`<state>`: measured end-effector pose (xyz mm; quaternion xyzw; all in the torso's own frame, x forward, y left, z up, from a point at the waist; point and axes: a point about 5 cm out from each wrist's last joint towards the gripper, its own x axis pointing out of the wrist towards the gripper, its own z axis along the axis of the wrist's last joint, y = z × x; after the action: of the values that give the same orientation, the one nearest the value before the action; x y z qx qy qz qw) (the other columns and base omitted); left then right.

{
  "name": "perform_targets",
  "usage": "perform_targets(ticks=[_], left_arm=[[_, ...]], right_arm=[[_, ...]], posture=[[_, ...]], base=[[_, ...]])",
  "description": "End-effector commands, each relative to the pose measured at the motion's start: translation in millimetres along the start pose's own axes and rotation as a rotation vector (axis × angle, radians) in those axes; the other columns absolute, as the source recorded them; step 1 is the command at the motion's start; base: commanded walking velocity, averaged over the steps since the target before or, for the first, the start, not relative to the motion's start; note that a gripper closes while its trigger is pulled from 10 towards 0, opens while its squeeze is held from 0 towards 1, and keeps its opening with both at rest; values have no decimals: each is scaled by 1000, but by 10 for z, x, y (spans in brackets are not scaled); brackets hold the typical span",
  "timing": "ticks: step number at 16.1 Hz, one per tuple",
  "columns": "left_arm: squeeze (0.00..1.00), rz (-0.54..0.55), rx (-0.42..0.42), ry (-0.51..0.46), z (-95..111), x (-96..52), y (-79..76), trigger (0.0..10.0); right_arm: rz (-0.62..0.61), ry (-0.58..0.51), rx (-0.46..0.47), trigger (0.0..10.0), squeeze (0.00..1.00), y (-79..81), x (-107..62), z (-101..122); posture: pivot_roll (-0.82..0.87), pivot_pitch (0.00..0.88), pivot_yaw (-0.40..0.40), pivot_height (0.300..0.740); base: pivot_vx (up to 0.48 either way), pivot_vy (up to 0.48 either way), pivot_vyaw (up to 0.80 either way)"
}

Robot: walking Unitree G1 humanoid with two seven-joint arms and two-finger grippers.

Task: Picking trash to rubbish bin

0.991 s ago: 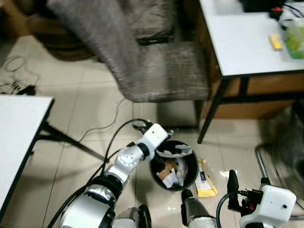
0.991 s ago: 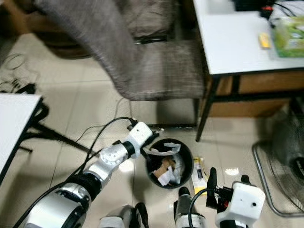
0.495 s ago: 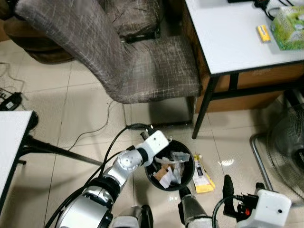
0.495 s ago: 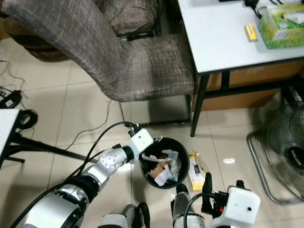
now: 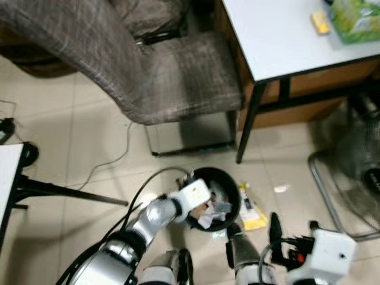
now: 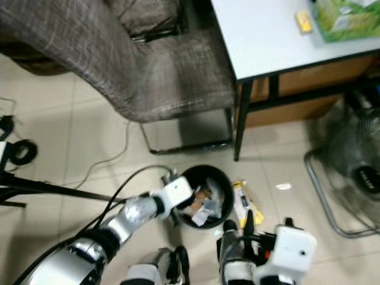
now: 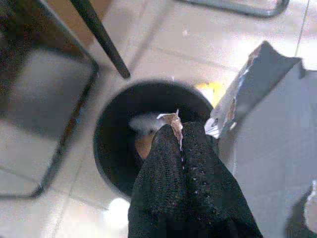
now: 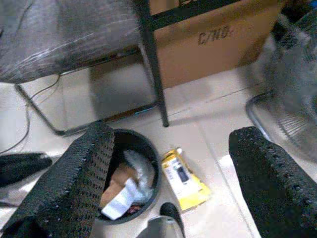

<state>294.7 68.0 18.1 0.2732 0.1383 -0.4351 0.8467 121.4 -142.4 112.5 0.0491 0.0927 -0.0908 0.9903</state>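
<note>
Silver-grey crumpled wrapper scrap [image 7: 257, 99] sits pinched in the left gripper [image 7: 181, 136], fingers closed on it, right over the round black plastic rubbish bin [image 7: 106, 148]. Drop step; next move looks like opening the fingers. Yellow flat packet [image 8: 184, 181] lies on the floor just beside the bin, below the right gripper [image 8: 168, 163], fingers spread wide, arm idle.

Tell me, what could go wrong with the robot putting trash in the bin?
The grey wrapper clamped in the left end effector sits over the bin's opening, so it should drop inside. The bin still has room, so trash should not spill. The yellow packet still lies on the floor beside it.
</note>
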Motion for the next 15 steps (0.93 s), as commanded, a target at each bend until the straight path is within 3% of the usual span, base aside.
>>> perform_targets(ticks=[1, 8, 10, 13, 15], left_arm=[[0, -39, -7, 38, -108, -15, -128, 10000], [0, -63, -59, -71, 196, 192, -386, 10000], [0, -61, -67, -106, 306, 247, -434, 10000], [0, 22, -77, -108, 359, 276, -385, 10000], [0, 82, -149, -124, 429, 302, -316, 10000]], right_arm=[[4, 19, -2, 10000, 0, 13, -43, 7], [10, 26, 3, 10000, 0, 58, -60, 63], [48, 30, 41, 10000, 0, 123, -68, 93], [89, 46, 63, 10000, 0, 207, -89, 95], [134, 52, 94, 10000, 0, 283, -103, 126]], posture=[[-150, 410, 159, 740], [-185, 423, 153, 740], [-188, 425, 154, 740], [-196, 430, 153, 740], [-203, 435, 149, 740]], base=[[0, 0, 0], [0, 0, 0], [0, 0, 0], [0, 0, 0], [0, 0, 0]])
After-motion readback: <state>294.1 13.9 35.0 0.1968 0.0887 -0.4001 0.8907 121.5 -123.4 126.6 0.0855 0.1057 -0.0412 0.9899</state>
